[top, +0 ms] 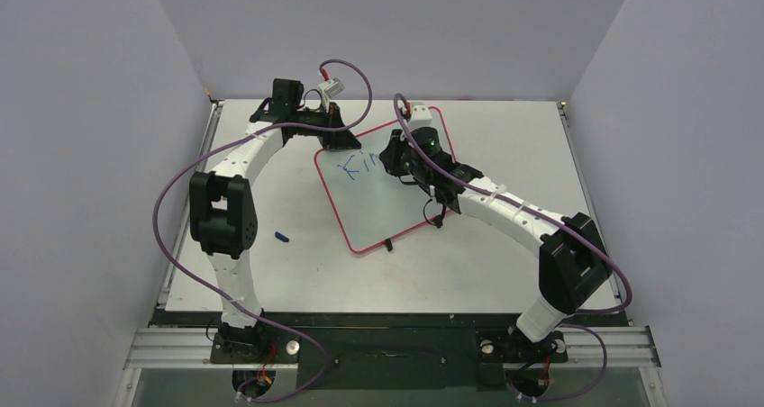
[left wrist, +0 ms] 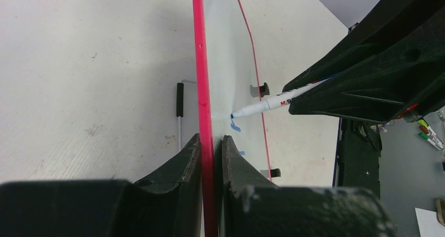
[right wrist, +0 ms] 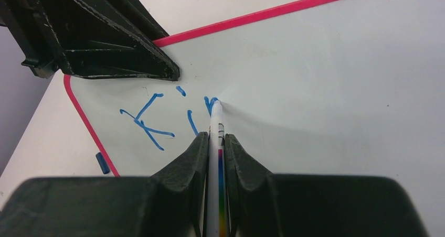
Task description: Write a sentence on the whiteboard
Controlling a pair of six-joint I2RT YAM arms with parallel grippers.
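Blue letters of the sentence [right wrist: 152, 121] sit at the left of the whiteboard [right wrist: 341, 90] in the right wrist view; the right gripper [right wrist: 215, 140] squeezes a marker [right wrist: 215, 116], tip on the third letter; bare board lies to the right; the left gripper [left wrist: 211, 141] pinches the whiteboard by its red rim [left wrist: 201, 64].

One whiteboard [top: 396, 200] sits between the left gripper [left wrist: 211, 140] fingers, one marker [right wrist: 215, 120] in the right gripper [right wrist: 215, 138], two finished letters [right wrist: 147, 122] ahead of it, plus two black clips [left wrist: 260, 89] and one small blue piece [top: 282, 237].
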